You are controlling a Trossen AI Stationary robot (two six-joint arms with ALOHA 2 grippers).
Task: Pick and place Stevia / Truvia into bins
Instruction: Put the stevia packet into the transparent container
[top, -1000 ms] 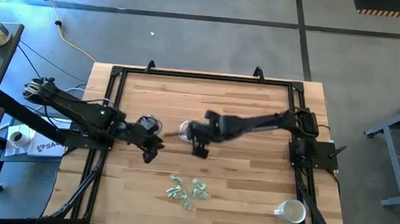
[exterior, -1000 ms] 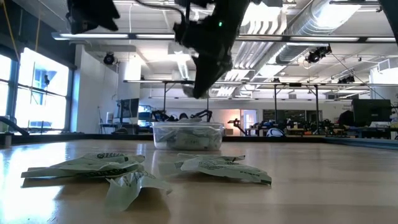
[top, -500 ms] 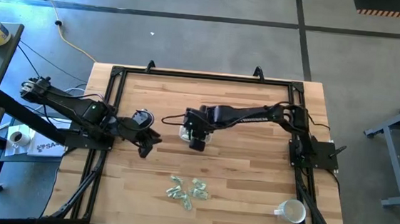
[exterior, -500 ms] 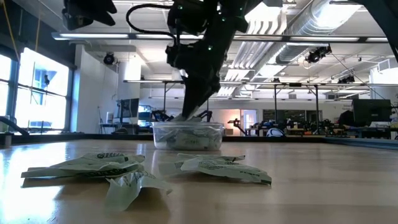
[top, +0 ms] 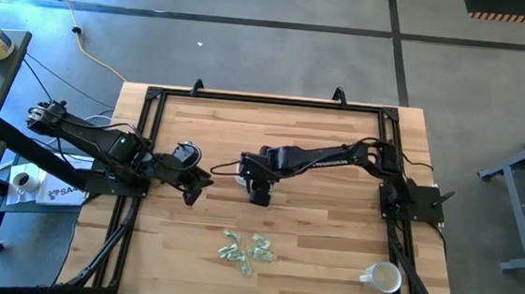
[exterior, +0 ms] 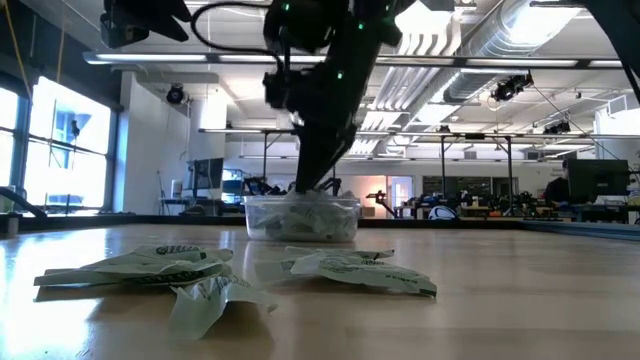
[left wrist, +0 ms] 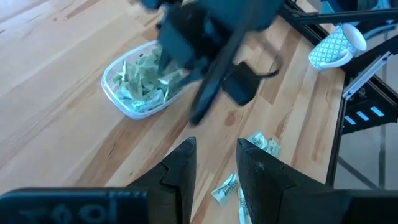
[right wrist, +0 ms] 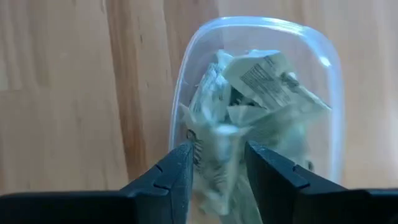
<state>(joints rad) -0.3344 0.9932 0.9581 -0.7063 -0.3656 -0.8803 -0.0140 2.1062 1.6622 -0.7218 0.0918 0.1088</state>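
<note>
The clear plastic bowl [right wrist: 261, 25] stands mid-table and holds several pale green and white Stevia sachets [left wrist: 140, 81]. My right gripper [right wrist: 217, 171] is low over the bowl [exterior: 300, 218], fingers pointing down into it, opening to let go of a crumpled sachet [right wrist: 217, 149]. In the high view the right gripper [top: 259, 186] covers most of the bowl [top: 242, 171]. More loose sachets [top: 247, 249] lie flat on the wood near the table's near edge [exterior: 150, 268]. My left gripper [top: 196, 183] hovers to the left of the bowl, narrowly open [left wrist: 216, 165] and empty. My right gripper is letting go of a crumpled sachet [right wrist: 219, 163] between its two fingers, coming from above and pointing down. The paper fills the gap between the fingers. Its lower part reaches among the sachets in the bowl; whether it rests on them I cannot tell.
A white mug [top: 382, 277] with a blue pattern [left wrist: 336, 45] stands upright at the table's near right corner. A black frame [top: 154, 96] runs around the table. Bare wood lies between the bowl and the loose sachets.
My right gripper has come down from above the bowl until its fingertips are at the bowl's rim, now letting go of the sachet. My left gripper has risen a little.
</note>
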